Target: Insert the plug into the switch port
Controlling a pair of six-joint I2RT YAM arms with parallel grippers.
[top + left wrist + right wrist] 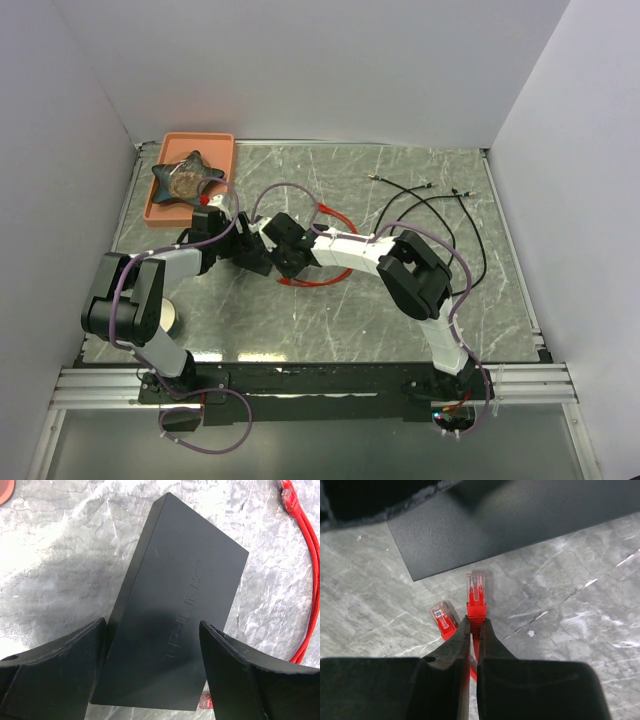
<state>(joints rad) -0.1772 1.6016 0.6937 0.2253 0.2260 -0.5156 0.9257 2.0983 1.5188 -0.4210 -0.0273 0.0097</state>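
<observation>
The switch (pixel 175 605), a flat matte-black box, lies on the marble table. My left gripper (pixel 152 625) hangs open over its near end, one finger (pixel 65 670) beside its left wall and the other (pixel 250 680) above its right edge. My right gripper (pixel 476 622) is shut on the red plug (pixel 476 592), whose clear tip points at the switch's edge (pixel 520 520) with a small gap between them. A second red plug (pixel 442 620) lies on the table just to the left. In the top view both grippers (pixel 250 252) (pixel 290 262) meet mid-table and hide part of the switch. Its sockets are not visible.
The red cable (pixel 310 580) loops on the table right of the switch. An orange tray (pixel 222 150) with a dark star-shaped dish (pixel 185 177) sits at the back left. Thin black cables (pixel 440 215) lie at the back right. A white roll (pixel 170 318) stands by the left arm.
</observation>
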